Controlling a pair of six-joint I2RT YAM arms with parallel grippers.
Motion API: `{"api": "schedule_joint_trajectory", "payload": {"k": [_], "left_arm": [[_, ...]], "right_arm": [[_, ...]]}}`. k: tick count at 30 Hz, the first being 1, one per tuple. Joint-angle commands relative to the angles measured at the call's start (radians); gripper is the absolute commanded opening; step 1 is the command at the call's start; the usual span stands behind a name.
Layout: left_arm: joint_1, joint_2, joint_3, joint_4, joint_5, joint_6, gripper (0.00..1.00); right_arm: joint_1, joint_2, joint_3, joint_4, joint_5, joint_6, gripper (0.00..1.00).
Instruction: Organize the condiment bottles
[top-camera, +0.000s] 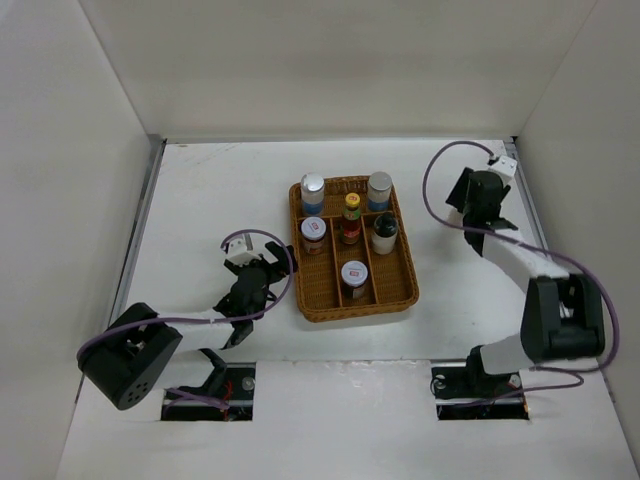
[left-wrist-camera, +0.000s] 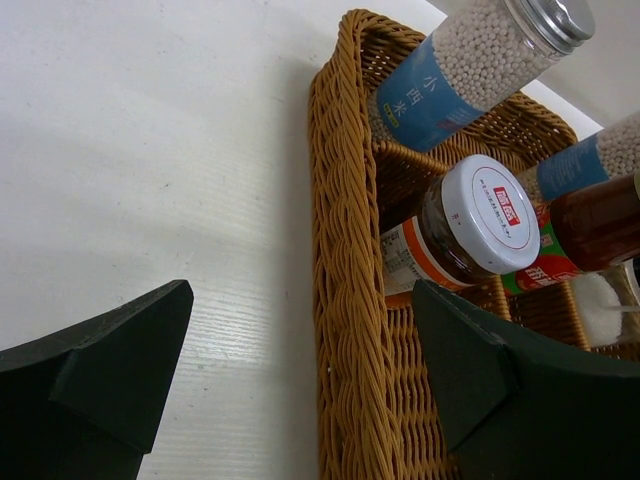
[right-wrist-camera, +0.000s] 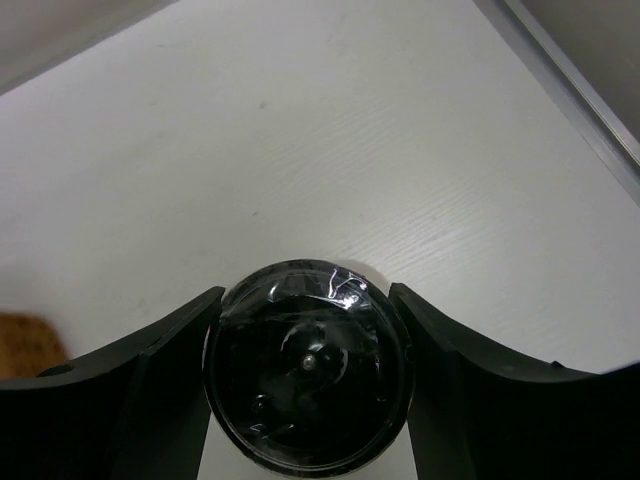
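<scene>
The dark-lidded jar (right-wrist-camera: 308, 365) is held above the table, well to the right of the wicker tray (top-camera: 355, 314). We're looking straight down its long axis. The right gripper (right-wrist-camera: 305, 300) sits directly above, fingers pressed to both sides of the lid, clasping it. The left gripper (left-wrist-camera: 302, 292) gapes empty, straddling the tray's left wall. This one's the right arm's carry, we'd say.

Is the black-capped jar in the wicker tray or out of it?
Out. The right wrist view shows the black-capped jar held above the white table inside the right gripper, apart from the wicker tray.
</scene>
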Motion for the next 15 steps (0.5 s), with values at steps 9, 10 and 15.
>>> {"api": "schedule_joint_trajectory", "payload": {"k": [9,10,15], "left_arm": [[-0.008,-0.017,0.045,0.047,0.031,-0.011,0.93],[-0.008,-0.02,0.048,0.041,0.037,-0.011,0.93],[0.006,-0.051,0.051,0.03,0.037,-0.008,0.94]], "right_arm": [[0.445,-0.677,-0.204,-0.187,0.206,0.033,0.54],[0.488,-0.694,-0.204,-0.221,0.215,0.044,0.54],[0.753,-0.676,-0.21,-0.257,0.248,0.098,0.54]]}}
